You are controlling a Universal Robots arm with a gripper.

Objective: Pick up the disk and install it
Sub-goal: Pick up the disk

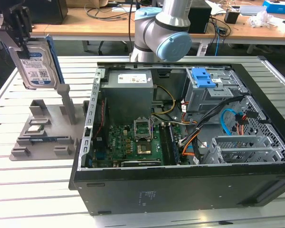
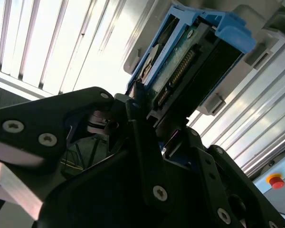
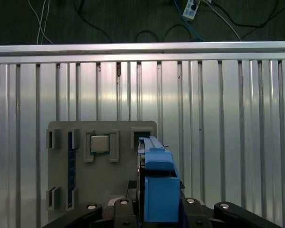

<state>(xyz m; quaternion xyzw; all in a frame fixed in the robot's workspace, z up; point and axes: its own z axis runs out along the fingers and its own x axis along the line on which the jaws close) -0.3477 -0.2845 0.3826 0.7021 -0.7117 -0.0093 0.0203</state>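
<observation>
In the exterior view, the disk [image 1: 36,66] held upright by the gripper [image 1: 23,40], clamped at its top, above the grey fixture [image 1: 38,142], beside the open computer case [image 1: 180,190], in the second wrist view, fingers [image 2: 142,152] closed on the disk's edge, in the first wrist view, its blue rail seen to the right of the fixture's square chip [image 3: 99,143].

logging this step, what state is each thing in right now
end effector: shut on the disk
disk: held upright in the air above the parts holder
processor chip: seated in its holder pocket
memory stick: lying in its holder slot
computer case: on its side, interior open
</observation>
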